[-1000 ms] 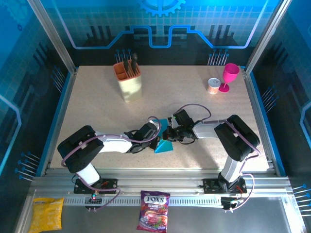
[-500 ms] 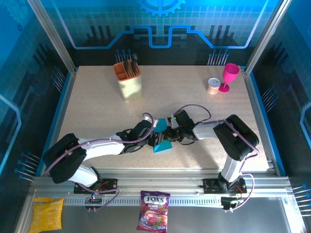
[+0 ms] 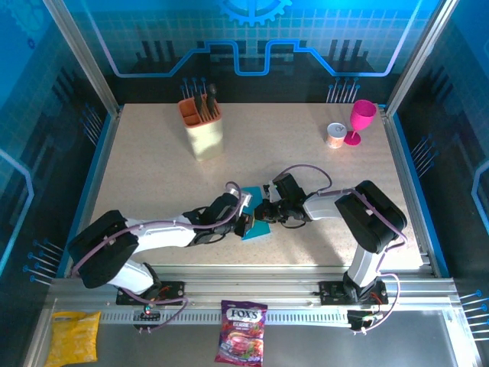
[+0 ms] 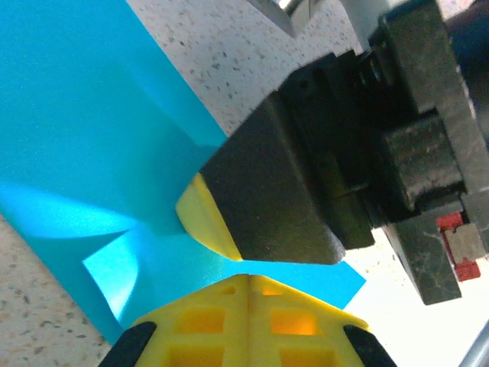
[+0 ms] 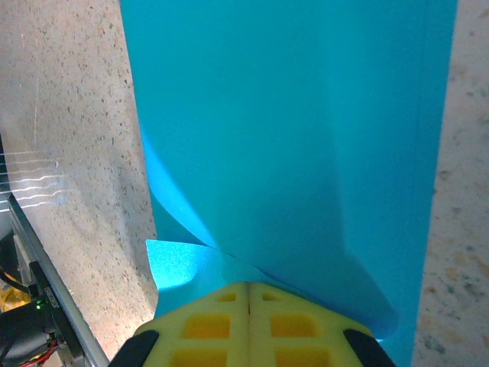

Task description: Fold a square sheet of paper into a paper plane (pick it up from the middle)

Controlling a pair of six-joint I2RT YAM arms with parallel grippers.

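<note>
The square sheet of paper (image 3: 260, 228) is bright cyan, creased and partly folded, and lies low over the table's middle front between both grippers. My left gripper (image 3: 246, 222) reaches in from the left. Its yellow fingertips (image 4: 221, 306) are shut together at the sheet's (image 4: 92, 138) near edge, pinching it. My right gripper (image 3: 267, 211) comes from the right and is shut on the opposite edge. In the right wrist view the paper (image 5: 306, 115) fans out from the right gripper's (image 5: 248, 284) closed tips. Its dark finger (image 4: 267, 199) looms just above my left tips.
A beige utensil holder (image 3: 204, 131) stands at the back left. A pink goblet (image 3: 361, 120) and a small can (image 3: 335, 135) stand at the back right. A sweets bag (image 3: 242, 332) and a yellow packet (image 3: 73, 337) lie on the front rail below the table.
My left gripper opened, shifted slightly along the paper and shut again. The left arm rose a little. The right gripper stayed shut in place.
</note>
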